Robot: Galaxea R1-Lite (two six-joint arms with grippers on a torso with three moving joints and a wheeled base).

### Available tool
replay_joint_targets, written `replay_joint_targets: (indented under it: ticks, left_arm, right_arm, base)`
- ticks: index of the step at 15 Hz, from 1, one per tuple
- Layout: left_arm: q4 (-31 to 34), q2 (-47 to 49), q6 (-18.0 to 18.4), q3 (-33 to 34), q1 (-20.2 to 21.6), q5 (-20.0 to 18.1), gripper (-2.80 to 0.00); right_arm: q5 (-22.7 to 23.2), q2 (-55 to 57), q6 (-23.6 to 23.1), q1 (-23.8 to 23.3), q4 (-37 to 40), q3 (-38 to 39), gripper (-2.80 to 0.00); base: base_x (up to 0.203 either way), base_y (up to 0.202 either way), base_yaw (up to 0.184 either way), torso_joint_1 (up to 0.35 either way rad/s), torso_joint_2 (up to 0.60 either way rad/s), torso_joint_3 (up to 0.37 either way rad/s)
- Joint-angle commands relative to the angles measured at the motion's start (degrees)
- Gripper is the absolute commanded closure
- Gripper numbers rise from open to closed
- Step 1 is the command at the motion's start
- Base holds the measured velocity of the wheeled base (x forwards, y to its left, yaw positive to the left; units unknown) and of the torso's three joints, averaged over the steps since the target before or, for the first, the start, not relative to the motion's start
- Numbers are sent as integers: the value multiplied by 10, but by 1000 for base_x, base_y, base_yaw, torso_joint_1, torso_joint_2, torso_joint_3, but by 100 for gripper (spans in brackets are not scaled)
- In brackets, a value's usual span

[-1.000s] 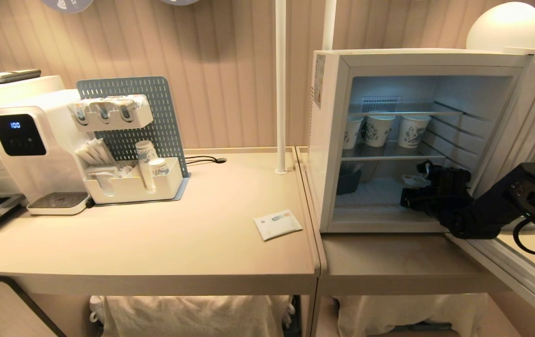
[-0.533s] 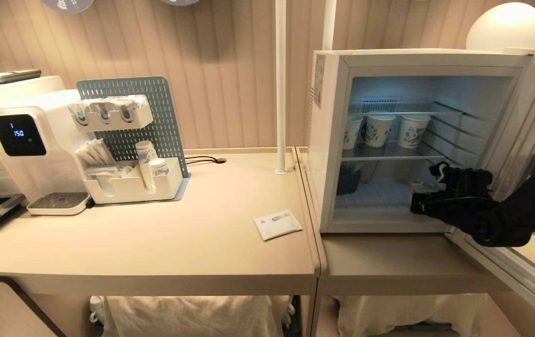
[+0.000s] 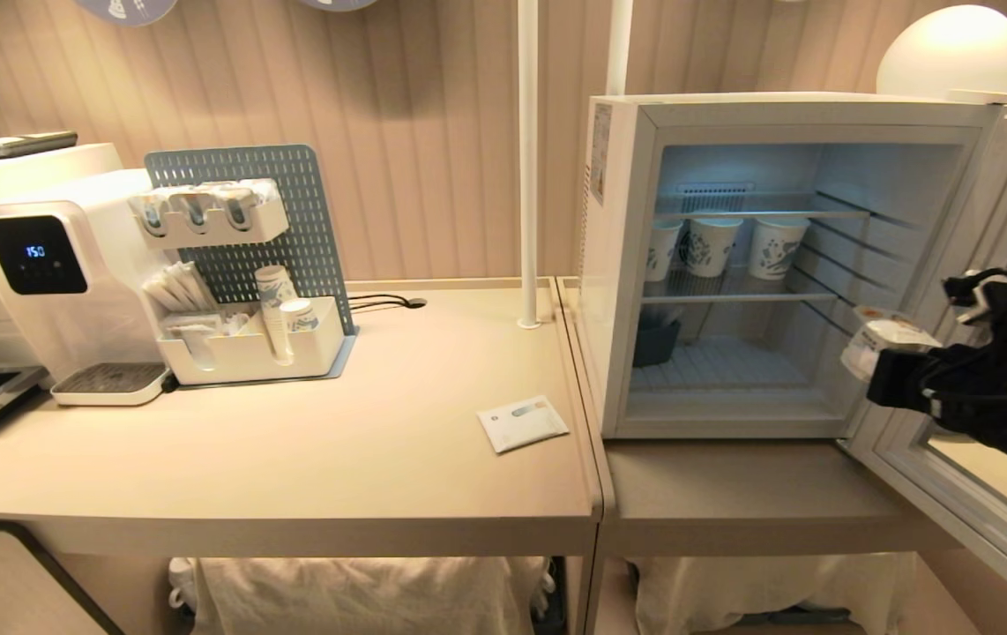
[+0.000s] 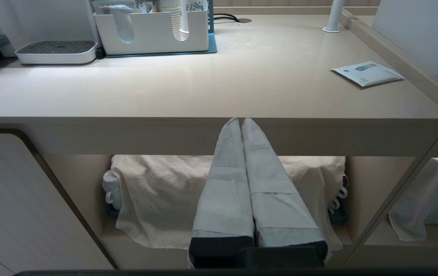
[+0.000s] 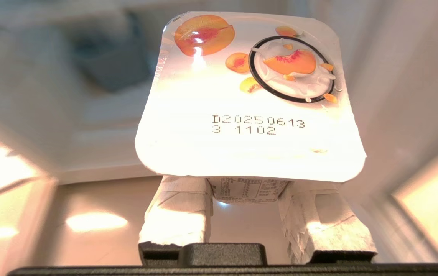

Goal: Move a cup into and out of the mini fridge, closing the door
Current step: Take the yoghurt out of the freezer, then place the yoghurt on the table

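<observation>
My right gripper (image 3: 876, 360) is shut on the cup (image 3: 884, 339), a small white tub with peach pictures on its foil lid (image 5: 249, 99). It holds the cup in the air just outside the right front corner of the mini fridge (image 3: 618, 265), in front of the open door (image 3: 997, 265). In the right wrist view both taped fingers (image 5: 177, 214) press the tub's sides under the lid. The fridge's bottom shelf (image 3: 715, 370) lies bare but for a dark bin at its left. My left gripper (image 4: 241, 122) is shut and empty, parked below the table's front edge.
Three patterned paper cups (image 3: 715, 245) stand on the fridge's wire shelf, and a dark bin (image 3: 655, 339) sits at the lower left inside. On the table lie a white sachet (image 3: 523, 422), a cup organiser (image 3: 248, 344) and a water dispenser (image 3: 54, 282).
My right gripper has drawn back out of the fridge's lower compartment, to the right and up, carrying the cup with it. The left arm has stayed still.
</observation>
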Motion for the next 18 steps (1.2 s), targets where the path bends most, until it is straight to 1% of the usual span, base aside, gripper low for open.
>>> replay_joint_targets:
  ticks: [1,2,4,6,7,9,10,12,13,14,16,18]
  left_arm:
    - [0,0,0,1,0,0,0]
    - [0,0,0,1,0,0,0]
    - [-1,0,-1,1,0,0,0]
    - [-1,0,0,1,0,0,0]
    - [-1,0,0,1,0,0,0]
    - [-1,0,0,1,0,0,0]
    - [-1,0,0,1,0,0,0]
    - [-1,0,0,1,0,0,0]
    - [-1,0,0,1,0,0,0]
    - [-1,0,0,1,0,0,0]
    - [-1,0,0,1,0,0,0]
    - [-1,0,0,1,0,0,0]
  right_arm:
    - [4,-229,0,1,67,36,0]
    - [9,-305,0,2,122,39,0]
    - [24,-467,1,2,270,29,0]
    - [47,-617,1,3,437,8,0]
    - [57,-675,1,6,509,-1,0]
    - [74,-776,1,32,644,-14,0]
    - [80,-816,3,36,685,-14,0]
    - [84,-909,1,38,717,5,0]
    - [72,-939,3,38,721,14,0]
    - [48,-951,11,38,710,35,0]
    - [26,-948,17,39,615,117,0]
    - [19,-947,2,39,504,219,0]
  base:
    - [0,0,0,0,0,0]
    - [0,0,0,0,0,0]
    - [0,0,0,0,0,0]
    - [0,0,0,0,0,0]
    - [0,0,0,0,0,0]
    - [0,0,0,0,0,0]
    - [0,0,0,0,0,0]
    - [0,0,0,0,0,0]
    - [0,0,0,0,0,0]
    - [0,0,0,0,0,0]
    - [0,0,0,0,0,0]
    - [0,0,0,0,0,0]
